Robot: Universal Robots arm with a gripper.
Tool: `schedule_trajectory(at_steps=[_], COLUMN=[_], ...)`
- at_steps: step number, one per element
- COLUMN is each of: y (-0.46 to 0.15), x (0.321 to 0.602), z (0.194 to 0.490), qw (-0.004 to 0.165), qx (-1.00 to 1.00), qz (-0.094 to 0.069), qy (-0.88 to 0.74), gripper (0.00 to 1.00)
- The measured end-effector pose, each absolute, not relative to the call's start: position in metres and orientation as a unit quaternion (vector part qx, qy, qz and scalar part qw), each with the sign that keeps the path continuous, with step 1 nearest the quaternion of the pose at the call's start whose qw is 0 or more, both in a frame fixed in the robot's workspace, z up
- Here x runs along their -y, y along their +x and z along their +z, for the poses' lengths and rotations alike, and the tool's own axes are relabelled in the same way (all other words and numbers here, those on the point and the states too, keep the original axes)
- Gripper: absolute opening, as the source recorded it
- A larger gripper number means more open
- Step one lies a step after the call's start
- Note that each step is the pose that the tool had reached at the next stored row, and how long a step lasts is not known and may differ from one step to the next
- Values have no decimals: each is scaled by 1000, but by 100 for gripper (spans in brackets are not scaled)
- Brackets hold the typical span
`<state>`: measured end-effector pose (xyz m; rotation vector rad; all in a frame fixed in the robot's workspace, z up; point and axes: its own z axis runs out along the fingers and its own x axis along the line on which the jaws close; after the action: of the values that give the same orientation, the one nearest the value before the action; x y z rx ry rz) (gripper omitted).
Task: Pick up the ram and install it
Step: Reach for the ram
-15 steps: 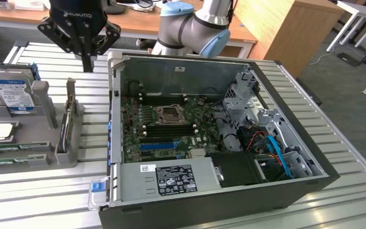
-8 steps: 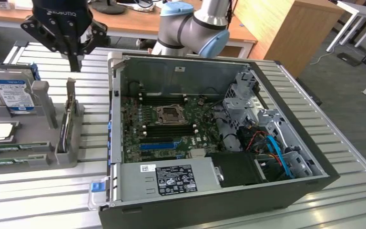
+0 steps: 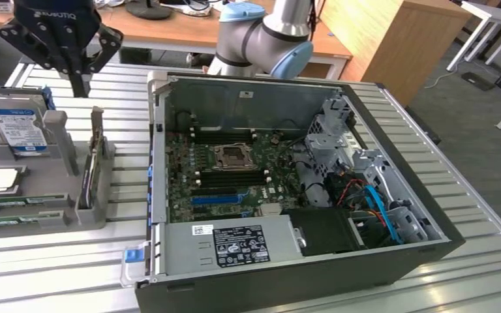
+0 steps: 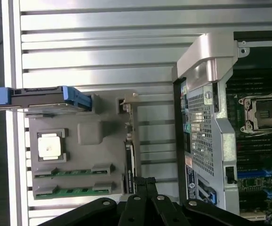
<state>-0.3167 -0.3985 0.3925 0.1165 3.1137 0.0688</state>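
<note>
The end effector [image 3: 80,91] was held above the slatted surface [image 3: 59,267], at the far side of a grey holder [image 3: 59,130]. Its fingers were pressed together and nothing was held between them. The ram [image 4: 72,191] was standing on its long edge in the outermost slot of the holder, well apart from the end effector. A second green strip [image 4: 74,172] was placed just beside it, between the ram and a square processor chip [image 4: 49,145]. A hard drive [image 3: 15,127] with a blue label was stood upright at the far end of the holder. At the exterior view's right, an opened computer case [image 3: 276,287] was laid on the surface, and its motherboard [image 3: 224,179] could be seen inside.
</note>
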Motion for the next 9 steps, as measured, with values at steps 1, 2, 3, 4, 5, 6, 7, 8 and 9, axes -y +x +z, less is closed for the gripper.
schedule_trajectory(at_steps=[1, 2, 3, 4, 5, 6, 7, 8, 9], y=[-320, -324, -328, -332, -335, -339, -343, -346, -350], x=[399, 398, 398, 398, 398, 398, 398, 398, 398], z=[392, 392, 392, 392, 392, 392, 392, 392, 392], qw=[12, 12, 12, 12, 12, 12, 12, 12, 12], qx=[-999, -999, -999, -999, -999, -999, -999, -999, -999], qz=[22, 22, 22, 22, 22, 22, 22, 22, 22], qy=[37, 37, 37, 37, 37, 37, 37, 37, 37], gripper=[11, 11, 11, 11, 11, 11, 11, 11, 11])
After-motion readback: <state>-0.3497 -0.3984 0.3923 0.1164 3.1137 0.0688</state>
